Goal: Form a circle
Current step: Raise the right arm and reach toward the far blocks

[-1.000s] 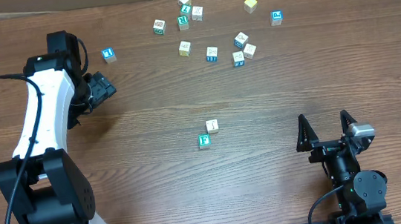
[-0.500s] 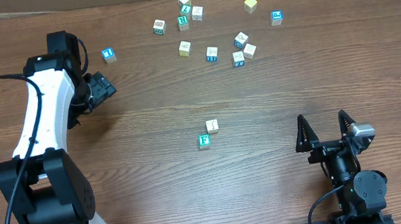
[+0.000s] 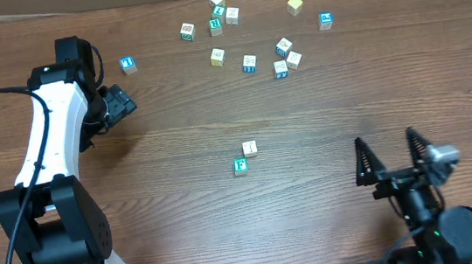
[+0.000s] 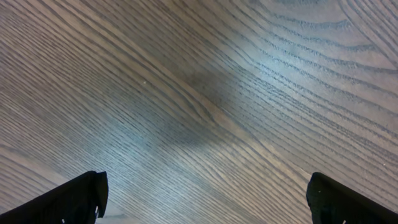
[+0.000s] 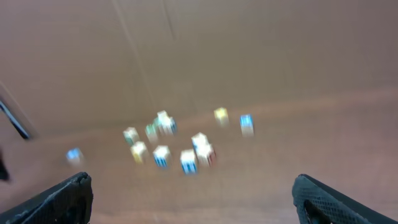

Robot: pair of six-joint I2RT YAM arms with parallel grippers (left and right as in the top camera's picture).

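Observation:
No circle is in view; the small alphabet cubes lie loose. A cream cube and a green-faced cube sit corner to corner mid-table. Several more cubes are scattered along the back, and they show blurred in the right wrist view as cubes. My left gripper hangs open at the left over bare wood, its fingertips wide apart around nothing. My right gripper stands open near the front right, well right of the two middle cubes, also empty.
A lone blue-faced cube lies just behind my left gripper. A yellow cube and a blue-faced one sit at the back right. Brown cardboard backs the table's far edge.
My right arm has shifted a little to the right and toward the front, its gripper still wide open. The left arm and all the cubes are where they were.

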